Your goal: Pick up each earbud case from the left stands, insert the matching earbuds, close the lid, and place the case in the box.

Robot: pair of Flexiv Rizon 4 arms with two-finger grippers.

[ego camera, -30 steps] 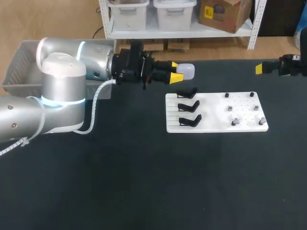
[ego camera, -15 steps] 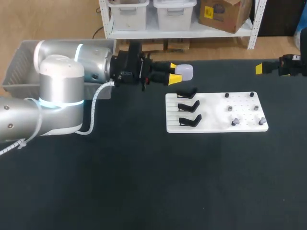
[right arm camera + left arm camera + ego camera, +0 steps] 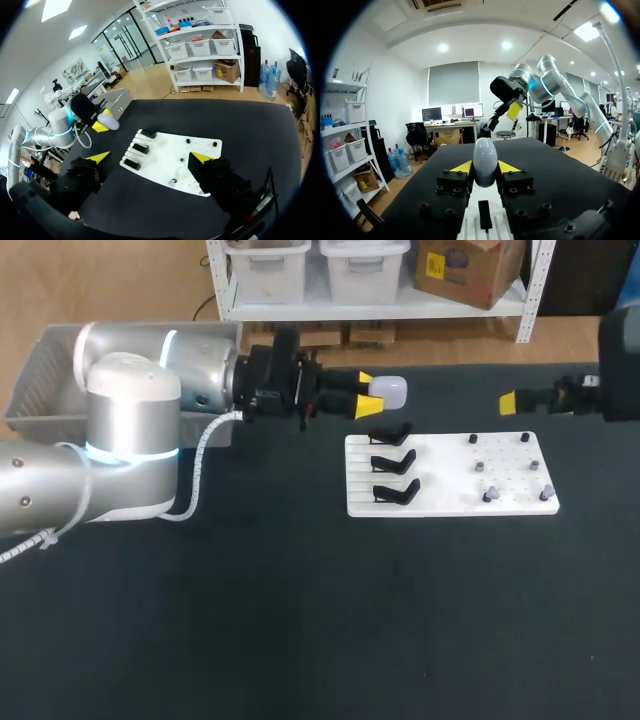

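My left gripper (image 3: 364, 394) is shut on a pale, rounded earbud case (image 3: 387, 390), held in the air just behind the white board (image 3: 450, 502). In the left wrist view the case (image 3: 485, 160) stands upright, pinched between the yellow fingertips (image 3: 461, 166). Three black stands (image 3: 393, 462) on the board's left part are bare. Small earbuds (image 3: 489, 495) sit on pegs on its right part. My right gripper (image 3: 510, 402) hovers behind the board's right end, open, with nothing between its fingers. From the right wrist, that gripper (image 3: 150, 157) looks down on the board (image 3: 170, 165).
A grey box (image 3: 40, 375) stands at the table's back left, behind my left arm; it shows in the right wrist view as the box (image 3: 118, 98) too. Dark tabletop (image 3: 320, 620) stretches in front of the board.
My right arm has come in from the right edge toward the board. My left arm has barely moved and still holds the case.
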